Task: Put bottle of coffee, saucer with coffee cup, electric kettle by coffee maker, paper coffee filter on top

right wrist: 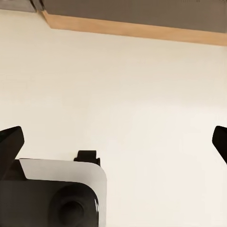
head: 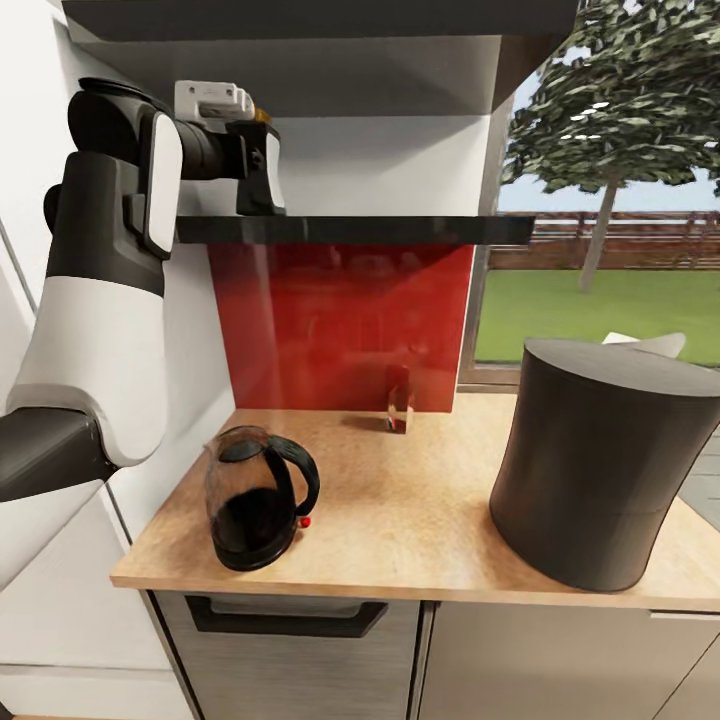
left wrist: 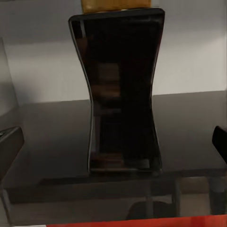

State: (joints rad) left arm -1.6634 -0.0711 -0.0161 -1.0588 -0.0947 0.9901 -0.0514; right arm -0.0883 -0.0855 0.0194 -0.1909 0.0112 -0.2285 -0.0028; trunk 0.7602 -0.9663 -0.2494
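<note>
On the dark kitchen shelf (head: 400, 230) stands the bottle of coffee (left wrist: 120, 94), a dark brown jar with a yellow lid (head: 262, 115). My left gripper (head: 258, 175) is raised to the shelf, and in the head view it hides most of the jar. The left wrist view shows that gripper (left wrist: 113, 144) open, its fingertips (left wrist: 10, 147) at the frame's edges and the jar ahead between them, untouched. The smoky glass electric kettle (head: 257, 498) sits at the near left of the kitchen countertop (head: 400, 520). The tall dark grey coffee maker (head: 595, 465) stands at the right. My right gripper (right wrist: 113, 142) is open over pale floor.
A small clear glass (head: 400, 400) stands at the back of the counter against the red backsplash (head: 340, 320). A dark cabinet overhangs the shelf. A window with a tree is at the right. A white wall runs close along my left arm. Grey cabinet fronts (head: 290, 640) sit below.
</note>
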